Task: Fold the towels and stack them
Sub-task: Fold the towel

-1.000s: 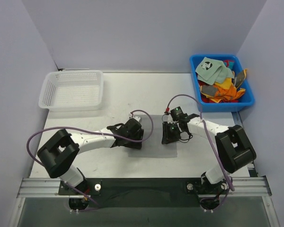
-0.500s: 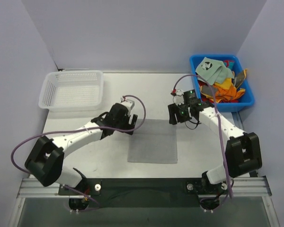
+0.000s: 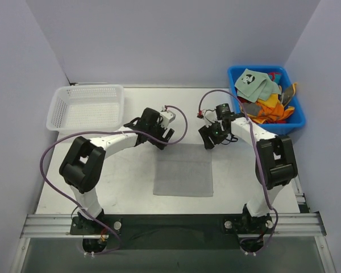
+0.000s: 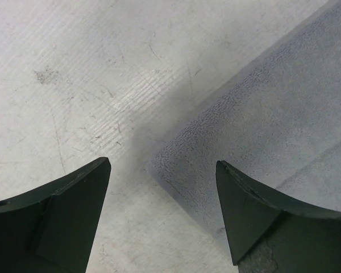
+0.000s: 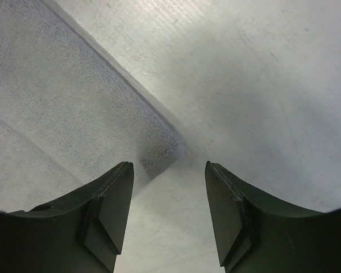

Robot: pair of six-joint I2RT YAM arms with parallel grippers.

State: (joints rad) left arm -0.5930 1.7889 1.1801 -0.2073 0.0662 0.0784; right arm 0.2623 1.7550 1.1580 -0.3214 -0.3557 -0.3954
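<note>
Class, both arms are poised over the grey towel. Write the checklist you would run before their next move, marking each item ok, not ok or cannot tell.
1. Grey towel lies flat on the table: ok.
2. Left gripper is open and holds nothing: ok.
3. The towel's far left corner sits between the left jaws: ok.
4. Right gripper is open and holds nothing: ok.
5. The towel's far right corner sits between the right jaws: ok, though it lies nearer one jaw.
6. Jaws are low enough to pinch the cloth: cannot tell.
</note>
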